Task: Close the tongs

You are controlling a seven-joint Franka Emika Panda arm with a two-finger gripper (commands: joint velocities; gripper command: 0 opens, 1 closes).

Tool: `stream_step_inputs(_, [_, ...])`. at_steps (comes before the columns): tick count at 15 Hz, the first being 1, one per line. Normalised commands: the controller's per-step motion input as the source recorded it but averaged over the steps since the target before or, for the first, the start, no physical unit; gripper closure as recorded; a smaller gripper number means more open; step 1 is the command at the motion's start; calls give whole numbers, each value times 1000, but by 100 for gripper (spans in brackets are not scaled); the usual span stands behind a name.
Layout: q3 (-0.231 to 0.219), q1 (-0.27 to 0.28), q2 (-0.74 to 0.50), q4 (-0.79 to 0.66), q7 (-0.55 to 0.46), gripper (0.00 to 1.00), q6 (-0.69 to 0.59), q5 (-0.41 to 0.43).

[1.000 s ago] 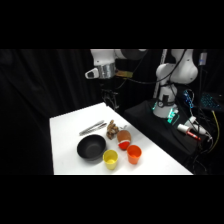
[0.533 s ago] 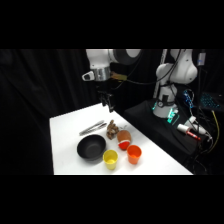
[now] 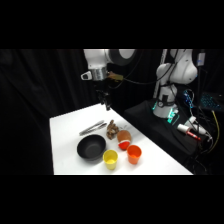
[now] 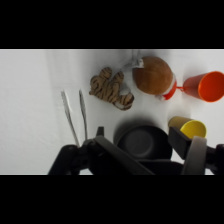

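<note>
The tongs (image 3: 92,128) lie flat on the white table, behind the black bowl (image 3: 91,148). In the wrist view the tongs (image 4: 75,116) show as two thin silvery arms a small gap apart, drawing together toward the picture's bottom. My gripper (image 3: 106,103) hangs well above the table's far part, a little right of the tongs and touching nothing. In the wrist view the gripper (image 4: 139,135) stands open, its left finger (image 4: 100,133) just right of the tongs' arms, with the bowl (image 4: 142,142) below it.
A striped brown toy (image 4: 111,90) and a brown round object (image 4: 152,75) lie right of the tongs. A yellow cup (image 3: 110,159) and an orange cup (image 3: 134,154) stand near the bowl. The arm's base (image 3: 167,100) stands at the right.
The arm has swung slightly left, bringing the gripper nearer to above the tongs. Nothing on the table has moved.
</note>
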Motion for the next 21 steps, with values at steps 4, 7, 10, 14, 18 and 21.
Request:
stream_step_inputs(4, [-38,-62,127,168,-144,0,103,-40])
stream_step_inputs(7, [-13,-37,232,200,-189,0,172,-124])
stream_step_inputs(10, [-19,-44,307,214,-150,0,206,-193])
stream_step_inputs(14, [-14,-54,329,220,-159,0,217,-135])
stream_step_inputs(18, [18,-65,325,233,-185,0,225,-63])
stream_step_inputs(21, [14,-78,306,279,-157,0,174,-96])
